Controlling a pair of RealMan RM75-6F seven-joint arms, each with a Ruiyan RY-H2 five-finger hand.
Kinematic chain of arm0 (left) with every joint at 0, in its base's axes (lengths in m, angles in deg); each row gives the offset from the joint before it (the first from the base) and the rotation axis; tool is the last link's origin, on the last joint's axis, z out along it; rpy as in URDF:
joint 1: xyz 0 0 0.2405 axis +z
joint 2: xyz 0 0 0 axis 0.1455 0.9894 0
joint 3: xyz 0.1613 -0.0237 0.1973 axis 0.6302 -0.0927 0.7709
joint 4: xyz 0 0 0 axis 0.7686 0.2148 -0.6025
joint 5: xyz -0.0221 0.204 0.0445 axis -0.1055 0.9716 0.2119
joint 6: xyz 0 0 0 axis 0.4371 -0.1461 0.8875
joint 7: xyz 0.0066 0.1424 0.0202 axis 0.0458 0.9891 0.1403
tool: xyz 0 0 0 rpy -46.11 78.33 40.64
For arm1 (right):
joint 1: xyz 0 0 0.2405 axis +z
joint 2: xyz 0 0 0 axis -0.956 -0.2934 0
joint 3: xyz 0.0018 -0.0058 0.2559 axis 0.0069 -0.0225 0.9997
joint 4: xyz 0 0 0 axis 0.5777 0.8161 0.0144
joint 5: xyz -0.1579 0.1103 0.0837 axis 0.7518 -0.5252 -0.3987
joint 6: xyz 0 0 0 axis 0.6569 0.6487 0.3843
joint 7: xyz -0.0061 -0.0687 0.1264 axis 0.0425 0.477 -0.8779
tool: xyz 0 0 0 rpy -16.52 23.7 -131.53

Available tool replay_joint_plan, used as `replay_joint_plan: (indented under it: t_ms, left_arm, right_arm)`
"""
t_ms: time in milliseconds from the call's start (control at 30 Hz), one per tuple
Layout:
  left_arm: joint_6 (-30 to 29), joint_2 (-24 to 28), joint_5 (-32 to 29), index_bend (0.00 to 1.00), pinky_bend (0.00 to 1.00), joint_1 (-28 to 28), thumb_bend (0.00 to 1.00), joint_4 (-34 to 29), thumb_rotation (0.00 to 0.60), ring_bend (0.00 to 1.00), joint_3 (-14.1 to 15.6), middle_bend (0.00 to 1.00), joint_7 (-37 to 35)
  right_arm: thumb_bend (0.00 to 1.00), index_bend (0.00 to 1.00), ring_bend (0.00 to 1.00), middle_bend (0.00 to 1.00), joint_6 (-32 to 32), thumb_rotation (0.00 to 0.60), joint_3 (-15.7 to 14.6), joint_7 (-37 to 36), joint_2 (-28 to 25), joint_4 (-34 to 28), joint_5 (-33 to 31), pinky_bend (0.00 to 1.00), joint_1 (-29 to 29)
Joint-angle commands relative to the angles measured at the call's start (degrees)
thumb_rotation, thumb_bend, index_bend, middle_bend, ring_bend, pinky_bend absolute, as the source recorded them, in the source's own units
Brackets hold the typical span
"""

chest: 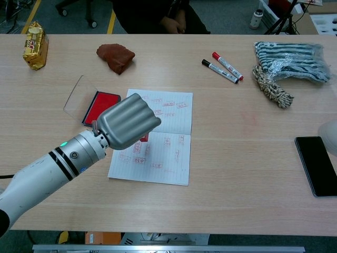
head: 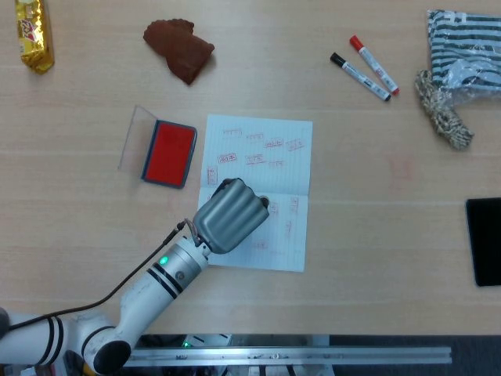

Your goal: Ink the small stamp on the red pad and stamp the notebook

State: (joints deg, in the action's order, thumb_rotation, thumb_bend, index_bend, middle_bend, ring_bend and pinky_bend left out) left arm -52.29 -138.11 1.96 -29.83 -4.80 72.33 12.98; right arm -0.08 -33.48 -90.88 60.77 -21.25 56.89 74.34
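Hovering over the left half of the open notebook [head: 258, 192], the left hand [head: 229, 215] is seen from its back, with the fingers curled under. Whether the small stamp is held inside cannot be told, since the palm is hidden in both views; only a small dark part is glimpsed at the fingertips in the head view, and a red block under the hand in the chest view. The notebook is laid flat on the wooden table [head: 376, 251], slightly skewed, and its pages are marked with many red stamp prints. The red ink pad [head: 169, 153] is placed just left of the notebook, with its clear lid [head: 135, 138] folded open on its far-left side. In the chest view the pad [chest: 96, 107] is partly covered by the hand [chest: 126, 122]. A pale rounded shape at the right edge of the chest view cannot be identified.
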Motion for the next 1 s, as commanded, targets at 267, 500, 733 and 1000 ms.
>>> replay_joint_plan:
  t_ms: [267,500,733,1000]
  left_arm:
    - [0.5,-5.9,0.1,0.57,1.00,0.7,0.28,3.5,0.600,1.00,2.4,1.00,2.5]
    - [0.8,-8.8,-0.9,0.57,1.00,0.8,0.28,5.8,0.600,1.00,1.7,1.00,3.3]
    - [1.5,-10.8,-1.6,0.57,1.00,0.4,0.28,9.0,0.600,1.00,0.9,1.00,3.4]
    - [2.0,-12.1,-2.1,0.57,1.00,0.3,0.28,11.2,0.600,1.00,0.8,1.00,2.6]
  right_arm:
    - [0.29,0.41,0.34,0.41,0.5,0.600,-0.2,-0.1,-0.6,-0.1,-0.1,0.43,-0.5]
    - [0.29,0.41,0.34,0.41,0.3,0.600,-0.3,-0.4,-0.7,0.2,-0.5,0.43,-0.8]
    - [0.29,0.41,0.34,0.41,0.1,0.600,-0.1,-0.4,-0.8,0.3,-0.6,0.43,-0.7]
    - [0.29,0.41,0.34,0.41,-0.1,0.600,0.0,-0.1,-0.8,0.2,-0.8,0.43,-0.7]
